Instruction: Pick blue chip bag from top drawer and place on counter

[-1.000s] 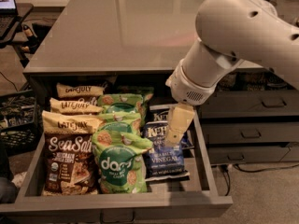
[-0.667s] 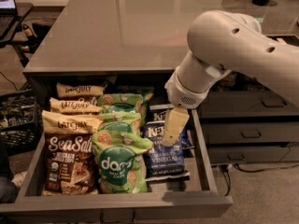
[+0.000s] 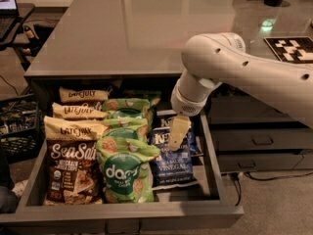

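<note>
Gripper [image 3: 178, 130] over blue chip bag [image 3: 172, 164] hides its top

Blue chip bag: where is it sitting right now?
In the camera view, the blue chip bag lies at the right of the top drawer, beside the green doos bag, with the gripper over its upper part.

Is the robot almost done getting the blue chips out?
Not yet. Done: the drawer is open. Happening now: the gripper is down over the blue bag, which lies in the drawer. Left to do: lift the bag out and set it on the counter.
</note>
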Robot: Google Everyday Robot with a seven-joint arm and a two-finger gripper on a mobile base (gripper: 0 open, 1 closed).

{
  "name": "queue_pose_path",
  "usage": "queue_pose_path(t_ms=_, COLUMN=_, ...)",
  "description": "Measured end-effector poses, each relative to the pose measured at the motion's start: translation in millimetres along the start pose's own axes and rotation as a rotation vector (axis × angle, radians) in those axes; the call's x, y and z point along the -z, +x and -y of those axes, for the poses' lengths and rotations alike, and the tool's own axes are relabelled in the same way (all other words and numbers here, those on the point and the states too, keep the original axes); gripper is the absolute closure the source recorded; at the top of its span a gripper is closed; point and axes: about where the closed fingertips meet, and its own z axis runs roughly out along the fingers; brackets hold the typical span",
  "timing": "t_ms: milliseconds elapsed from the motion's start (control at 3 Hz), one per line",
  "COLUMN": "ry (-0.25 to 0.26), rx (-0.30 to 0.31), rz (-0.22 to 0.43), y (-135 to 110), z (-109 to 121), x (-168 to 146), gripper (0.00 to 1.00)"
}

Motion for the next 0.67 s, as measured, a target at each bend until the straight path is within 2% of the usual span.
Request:
queue_pose_path(t_ms=333, ry=0.005, rx=-0.004, rz=0.015, y=2, z=-3, x=-4, gripper=0.00)
queue_pose_path(t_ms=667, ry=0.011, rx=-0.035, rz=0.003, y=12, z=-3, x=-28, gripper=0.00)
